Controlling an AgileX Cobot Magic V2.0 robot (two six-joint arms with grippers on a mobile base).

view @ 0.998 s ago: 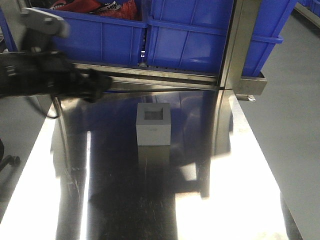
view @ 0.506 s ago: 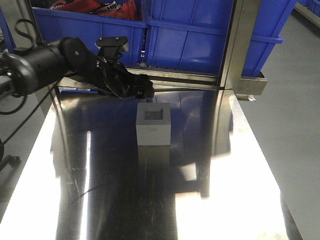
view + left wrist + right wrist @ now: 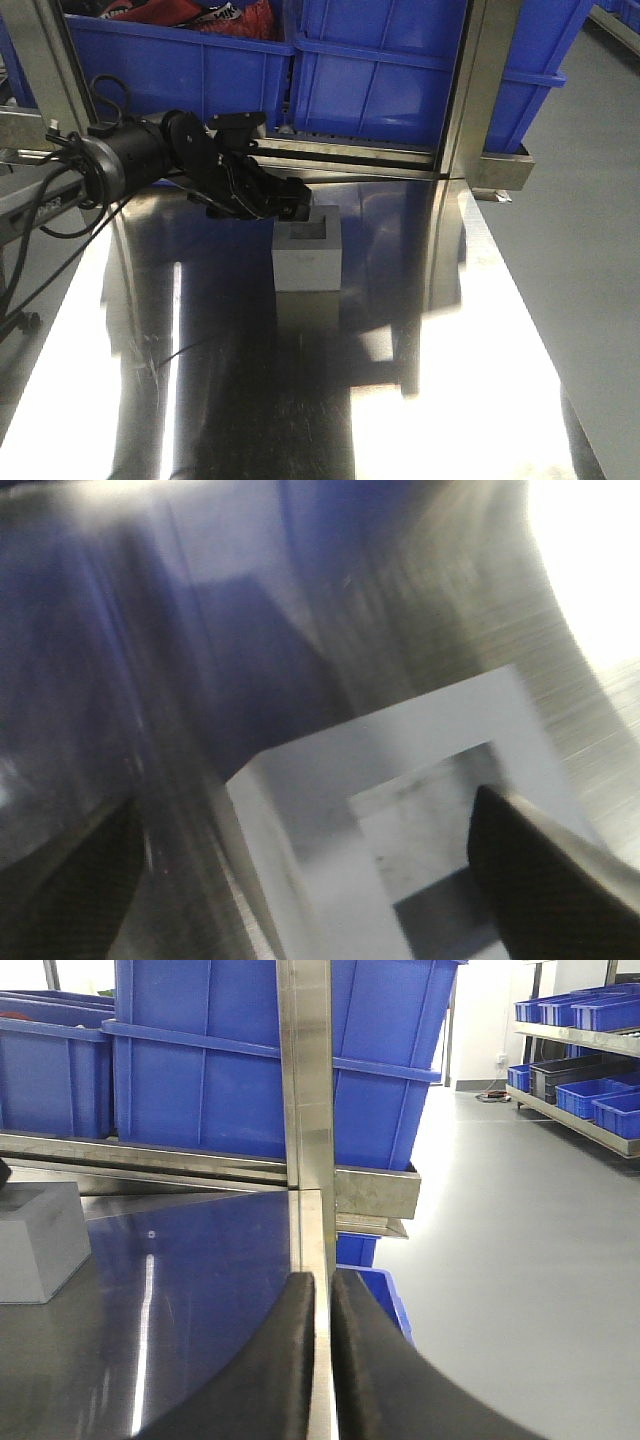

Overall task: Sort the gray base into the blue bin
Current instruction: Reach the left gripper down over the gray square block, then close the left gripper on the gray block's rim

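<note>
1. At the middle of the tabletop (image 3: 450, 400), a brushed, mirror-bright sheet of steel streaked with glare, stands the gray base (image 3: 307, 255). It sits upright, with its square recess facing up.
2. Behind it a steel rail carries the blue bin (image 3: 380, 80), a ribbed plastic tote with a thick rim. A neighbouring bin (image 3: 180, 60) beside it holds something red.
3. A square steel post (image 3: 480, 80) rises in front of the bins. A plain gray floor (image 3: 590, 250) runs off to the side, and the right wrist view shows shelving (image 3: 590, 1060) there with more blue totes.
4. The left tool (image 3: 298, 208), black and matte, hangs at the block's rear top edge with its jaws spread wide and nothing held. Its own camera shows one finger (image 3: 70, 890) off the block's side and the other (image 3: 540, 880) over the darker recess floor. I cannot tell whether it touches.
5. The right tool (image 3: 322, 1290) sits higher, well apart from the block, its curved dark fingers pressed together around nothing.
</note>
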